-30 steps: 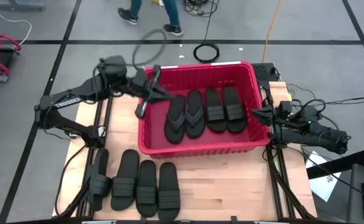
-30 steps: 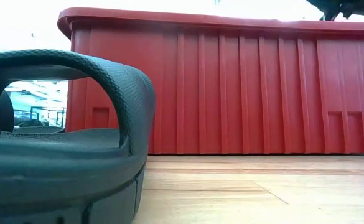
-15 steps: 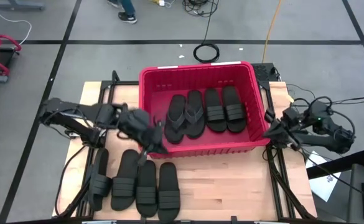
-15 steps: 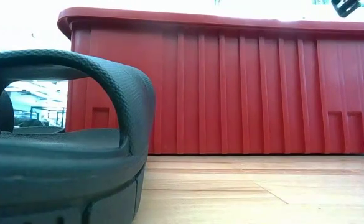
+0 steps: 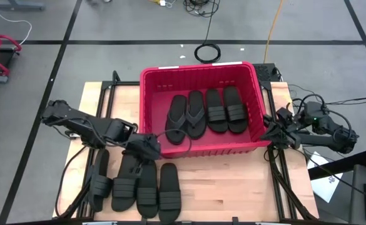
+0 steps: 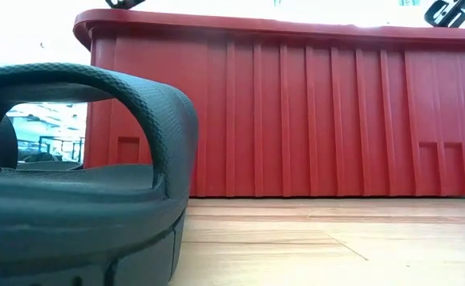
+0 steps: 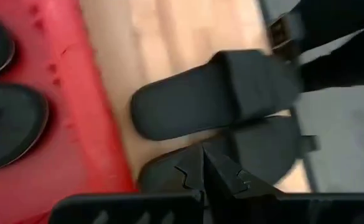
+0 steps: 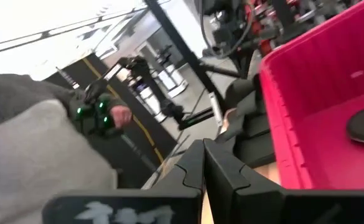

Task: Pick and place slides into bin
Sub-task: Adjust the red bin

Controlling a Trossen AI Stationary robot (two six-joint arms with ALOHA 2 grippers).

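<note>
Slides (image 5: pixel 137 187) part-hidden under left pincer (image 5: pixel 150 147), clenched empty | right pincer (image 5: pixel 267 130) clenched, bin (image 5: pixel 150 149) beside

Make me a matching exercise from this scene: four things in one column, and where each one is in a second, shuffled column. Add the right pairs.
Things
1. thong-style pair of matte black rubber sandals
2. row of four matte black ribbed-strap rubber slides
3. left pincer
4. right pincer

Places
A. on the bare wooden table, in front of the large red perforated plastic bin
B. outside the bin's right wall
C. well above the row of slides, near the bin's front left corner
D. inside the bin, left of a strapped pair

Pairs: 1-D, 2-A, 3-C, 4-B
</note>
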